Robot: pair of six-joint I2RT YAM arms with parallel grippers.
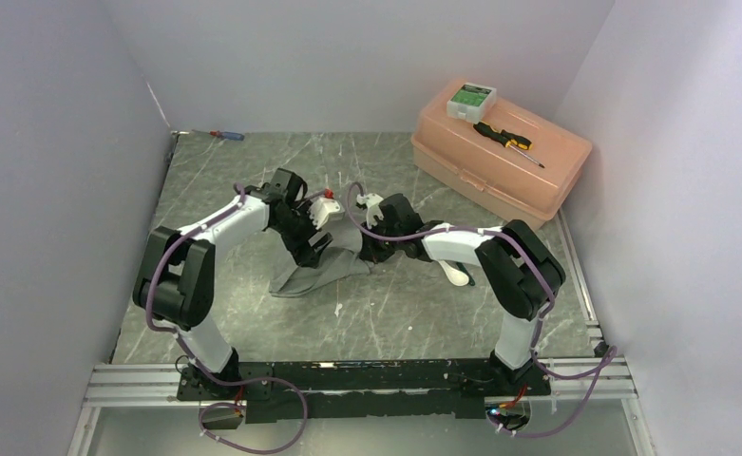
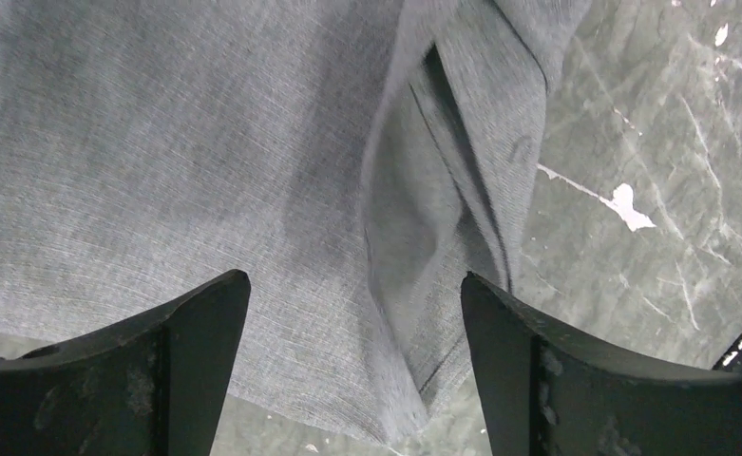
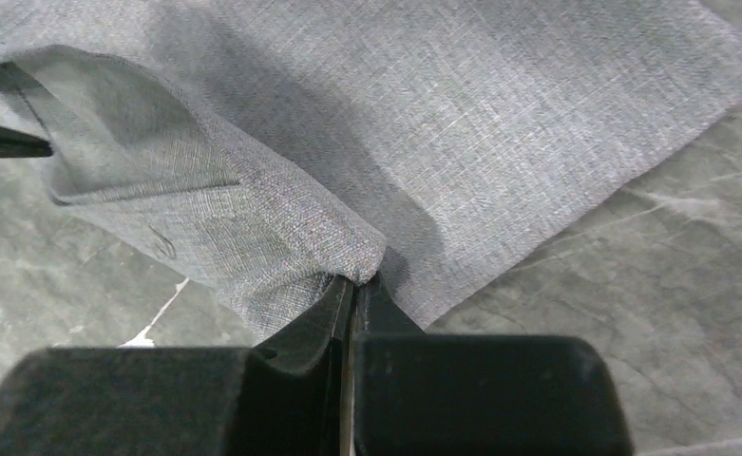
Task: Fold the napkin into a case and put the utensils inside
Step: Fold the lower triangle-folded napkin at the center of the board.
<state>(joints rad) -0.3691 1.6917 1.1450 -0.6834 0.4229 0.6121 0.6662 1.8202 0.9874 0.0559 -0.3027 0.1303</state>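
Soft grey cloth napkin (image 1: 321,271) lying mid-table on the dark marbled tabletop (image 1: 395,313), partly folded, with one edge raised between the two arms. Right gripper (image 3: 355,282) pinched tight on a bunched fold of the cloth. Left gripper (image 2: 352,285) spread wide, poised over a doubled fold. Pink plastic box (image 1: 500,152) at far right.

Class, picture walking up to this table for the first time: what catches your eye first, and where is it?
The crumpled grey napkin lies in the middle of the table; the right gripper pinches a fold of it while the left gripper hangs open over it. At the far right sits a peach box with a black-and-yellow screwdriver on its lid.
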